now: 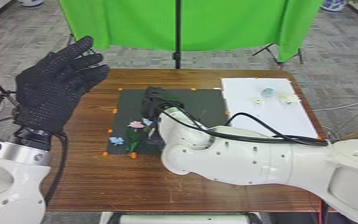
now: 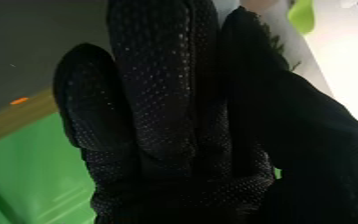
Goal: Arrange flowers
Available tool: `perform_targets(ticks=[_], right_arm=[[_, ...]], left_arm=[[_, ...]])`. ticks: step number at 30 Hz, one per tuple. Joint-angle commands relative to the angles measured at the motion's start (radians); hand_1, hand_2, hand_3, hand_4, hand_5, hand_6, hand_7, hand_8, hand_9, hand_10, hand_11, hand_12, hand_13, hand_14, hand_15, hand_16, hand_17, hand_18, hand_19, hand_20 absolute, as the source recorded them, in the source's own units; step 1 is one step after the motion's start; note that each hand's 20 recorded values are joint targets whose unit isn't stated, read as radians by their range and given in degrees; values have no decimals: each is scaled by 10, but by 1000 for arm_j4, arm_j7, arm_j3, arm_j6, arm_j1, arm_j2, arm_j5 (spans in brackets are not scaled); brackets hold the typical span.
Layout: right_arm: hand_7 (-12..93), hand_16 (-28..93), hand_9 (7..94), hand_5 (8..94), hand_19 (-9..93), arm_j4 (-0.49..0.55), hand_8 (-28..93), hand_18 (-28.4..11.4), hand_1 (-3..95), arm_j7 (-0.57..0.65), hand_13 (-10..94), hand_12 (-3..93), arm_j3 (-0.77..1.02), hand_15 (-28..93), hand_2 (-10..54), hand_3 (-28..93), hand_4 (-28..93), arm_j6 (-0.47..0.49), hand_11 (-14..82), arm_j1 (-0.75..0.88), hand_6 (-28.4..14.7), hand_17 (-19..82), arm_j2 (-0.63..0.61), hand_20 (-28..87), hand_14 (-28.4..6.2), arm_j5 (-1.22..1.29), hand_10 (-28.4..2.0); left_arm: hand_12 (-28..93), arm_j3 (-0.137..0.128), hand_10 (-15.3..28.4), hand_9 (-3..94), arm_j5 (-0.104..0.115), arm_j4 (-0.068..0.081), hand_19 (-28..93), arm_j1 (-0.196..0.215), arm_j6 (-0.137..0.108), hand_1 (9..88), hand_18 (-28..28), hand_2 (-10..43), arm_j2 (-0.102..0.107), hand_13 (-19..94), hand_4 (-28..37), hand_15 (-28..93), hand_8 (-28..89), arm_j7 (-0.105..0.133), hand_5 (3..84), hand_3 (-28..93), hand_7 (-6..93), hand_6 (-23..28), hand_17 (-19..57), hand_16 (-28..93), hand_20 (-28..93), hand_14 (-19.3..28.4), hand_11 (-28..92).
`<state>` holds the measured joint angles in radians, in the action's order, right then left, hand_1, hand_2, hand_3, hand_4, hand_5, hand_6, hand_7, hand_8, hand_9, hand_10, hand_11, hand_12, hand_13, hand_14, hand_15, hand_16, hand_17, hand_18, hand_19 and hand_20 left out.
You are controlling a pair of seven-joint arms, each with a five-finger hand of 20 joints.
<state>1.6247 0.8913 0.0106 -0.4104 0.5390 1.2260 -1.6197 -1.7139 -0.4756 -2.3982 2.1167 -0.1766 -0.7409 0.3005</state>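
In the head view my left hand [image 1: 55, 87] is raised beyond the table's left edge, its fingers loosely extended. My right hand [image 1: 151, 101] is over the black mat [image 1: 198, 100], partly behind its own arm. Toward me from it, a pink flower [image 1: 136, 124] and a blue flower [image 1: 117, 141] lie with green stems on the mat's left part. Straight fingers fill much of the right wrist view on my right hand [image 2: 162, 100], the thumb close alongside them. Behind the thumb tip show dark green leaves [image 2: 278, 49] and a light green piece [image 2: 302, 16]; any contact is unclear.
A white board [image 1: 246, 87] lies at the table's right, bearing a pale blue item [image 1: 267, 93] and small pale flowers [image 1: 289, 99]. Orange marks dot the wooden table [image 1: 87, 175]. A green cloth [image 1: 140, 25] hangs beyond the far edge.
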Motion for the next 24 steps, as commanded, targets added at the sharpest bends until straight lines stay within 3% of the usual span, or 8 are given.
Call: perform_targets(ticks=[1, 11, 12, 13, 15, 18, 21, 24], right_arm=[[202, 224, 937, 833, 932, -17, 20, -84, 572, -8, 937, 242, -36, 391, -95, 689, -283, -2, 73, -15, 44, 601, 9, -70, -3, 8, -44], [176, 230, 937, 807, 932, -23, -12, -102, 556, -22, 922, 250, -58, 405, -95, 694, -283, -23, 59, -33, 48, 570, 5, -3, -8, 13, -44], [171, 230, 937, 800, 932, -23, -14, -106, 554, -23, 921, 253, -61, 407, -95, 694, -283, -21, 61, -35, 46, 566, 3, 3, -9, 14, -45], [166, 232, 937, 790, 932, -24, -16, -109, 550, -23, 915, 255, -60, 416, -95, 694, -283, -23, 65, -35, 45, 561, 2, 21, -10, 13, -47], [162, 231, 937, 782, 932, -26, -20, -113, 546, -12, 913, 257, -61, 420, -95, 691, -283, -21, 78, -36, 43, 558, 1, 31, -12, 4, -52], [157, 225, 936, 761, 932, -23, -25, -122, 539, -17, 911, 256, -59, 430, -95, 692, -283, -21, 99, -37, 40, 551, -6, 62, -12, 2, -63], [160, 214, 935, 733, 932, -18, -32, -132, 517, -17, 906, 246, -66, 465, -95, 711, -283, -16, 124, -45, 37, 546, -12, 114, -11, -16, -69], [160, 206, 934, 719, 932, -16, -37, -138, 505, -15, 908, 241, -50, 483, -95, 720, -283, 7, 143, -37, 36, 544, -16, 153, -8, -24, -73]], left_arm=[[112, 9, 217, 308, 5, 11, 725, 6, 16, 224, 284, 78, -10, 242, -224, 553, -86, -8, 390, 776, 135, 119, -66, -109, -112, 284, 312], [112, 23, 217, 307, 6, 19, 726, -11, 20, 223, 284, 79, -10, 242, -223, 553, -86, -15, 389, 775, 134, 119, -66, -109, -114, 284, 313], [112, 20, 217, 307, -8, 20, 726, -15, 33, 223, 284, 79, -31, 241, -223, 554, -86, -36, 389, 775, 134, 119, -66, -109, -114, 284, 314], [111, 20, 218, 308, -10, 19, 726, -15, 34, 223, 284, 79, -35, 242, -223, 553, -86, -39, 389, 775, 134, 119, -66, -110, -114, 284, 313], [112, 20, 219, 309, -1, 19, 726, -12, 27, 223, 284, 78, -22, 247, -221, 557, -85, -27, 389, 780, 134, 119, -66, -109, -115, 284, 314], [111, 17, 219, 310, -6, 17, 727, -9, 24, 223, 284, 79, -36, 248, -218, 559, -85, -37, 390, 783, 134, 119, -65, -110, -115, 284, 313], [111, 11, 219, 311, 0, 13, 726, 8, 15, 223, 284, 79, -32, 247, -217, 560, -85, -28, 390, 783, 135, 119, -66, -111, -116, 284, 313], [111, 8, 220, 311, 0, 11, 726, 16, 10, 224, 284, 80, -40, 246, -217, 561, -86, -38, 390, 782, 135, 119, -66, -112, -116, 284, 313]])
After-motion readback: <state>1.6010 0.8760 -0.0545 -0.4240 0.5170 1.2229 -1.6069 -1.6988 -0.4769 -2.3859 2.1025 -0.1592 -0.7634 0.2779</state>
